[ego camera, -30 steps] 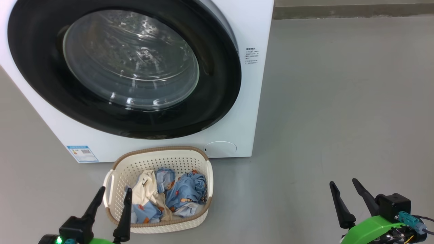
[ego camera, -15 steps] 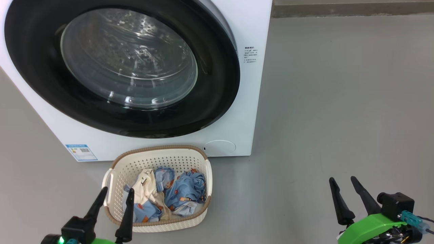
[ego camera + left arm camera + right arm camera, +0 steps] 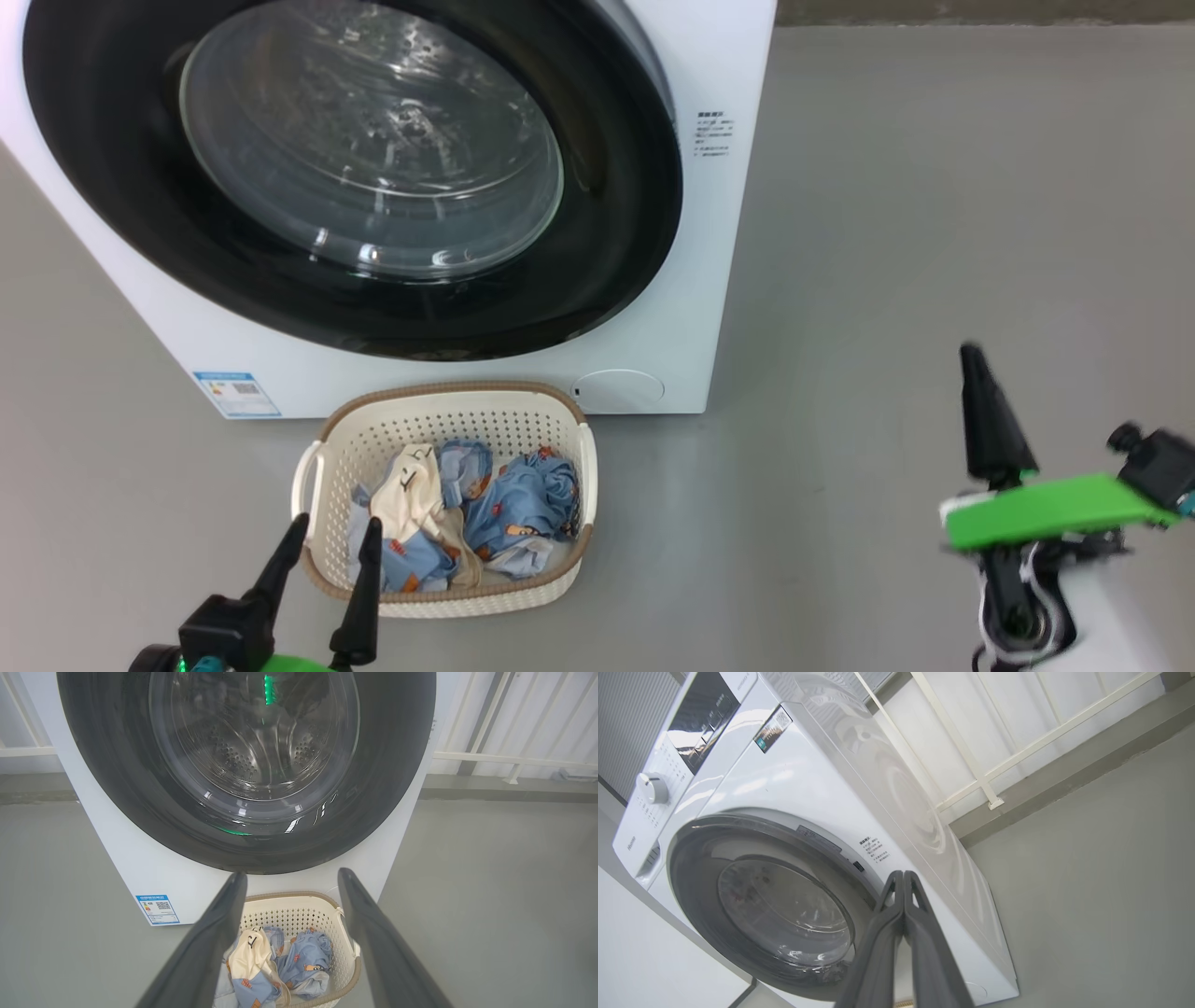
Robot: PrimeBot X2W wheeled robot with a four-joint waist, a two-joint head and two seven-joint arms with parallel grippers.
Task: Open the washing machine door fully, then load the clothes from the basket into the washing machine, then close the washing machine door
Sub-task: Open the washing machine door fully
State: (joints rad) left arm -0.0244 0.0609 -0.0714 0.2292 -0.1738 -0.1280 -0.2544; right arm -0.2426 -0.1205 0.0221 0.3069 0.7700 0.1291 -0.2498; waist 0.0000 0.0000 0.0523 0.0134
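Hanging wide open and empty, the left pincer has the basket of clothes just ahead; the right pincer, pressed shut on nothing, has the washing machine door ahead to its left.

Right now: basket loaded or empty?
Loaded. The clothes, light blue pieces and a cream one, lie bunched inside the basket, covering most of its floor and sitting below the brown rim.

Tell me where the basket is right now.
In the head view the basket sits on the floor at lower left, close in front of the washing machine. The left gripper hangs at its near side.
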